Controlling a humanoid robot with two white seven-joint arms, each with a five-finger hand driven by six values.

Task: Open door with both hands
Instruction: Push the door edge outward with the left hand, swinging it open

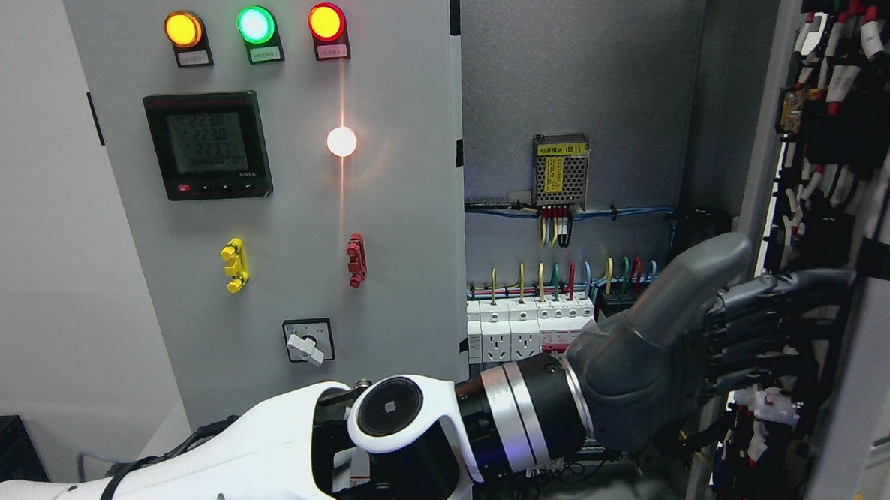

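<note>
The door (829, 263) on the right is standing wide open, its wired inside facing the cabinet (573, 86). The left hand (719, 343) is reaching across and pressing its straight, flat fingers (799, 283) against the door, holding nothing, probably pushing it wider.

left robot hand (689, 344) | fingers (785, 288) extended against the open right door (851, 262) (wiring side showing)

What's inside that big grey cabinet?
Inside the cabinet: a mesh-cased power supply, coloured wires and white breakers. The left hand, reaching to the open door, covers the lower right part.
</note>
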